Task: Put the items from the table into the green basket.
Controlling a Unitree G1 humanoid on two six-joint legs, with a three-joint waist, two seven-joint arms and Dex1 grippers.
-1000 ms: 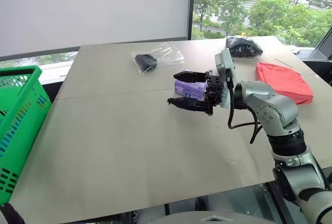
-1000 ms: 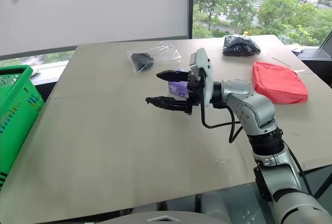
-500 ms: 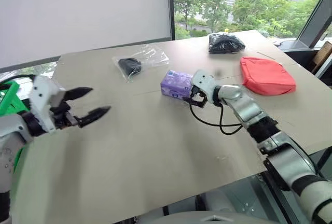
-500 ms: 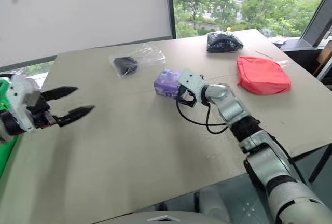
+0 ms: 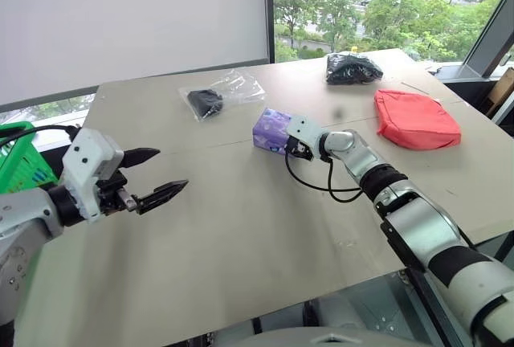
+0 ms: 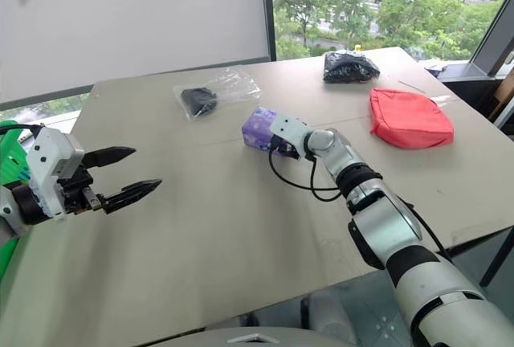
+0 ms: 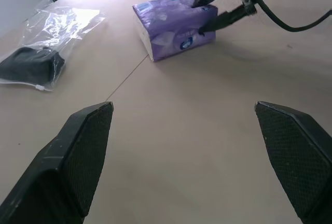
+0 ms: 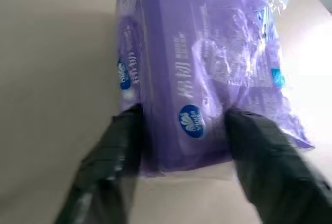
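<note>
My right tool (image 6: 271,143) pinches the tissue pack (image 6: 258,128); squeeze evenly, lift straight. Left tool (image 5: 157,175) apart, 8 o'clock.

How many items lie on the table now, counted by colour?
Purple: 1, tissue pack
Black: 1, bundle
Clear with black inside: 1, bag
Red: 1, pouch
Total: 4
</note>
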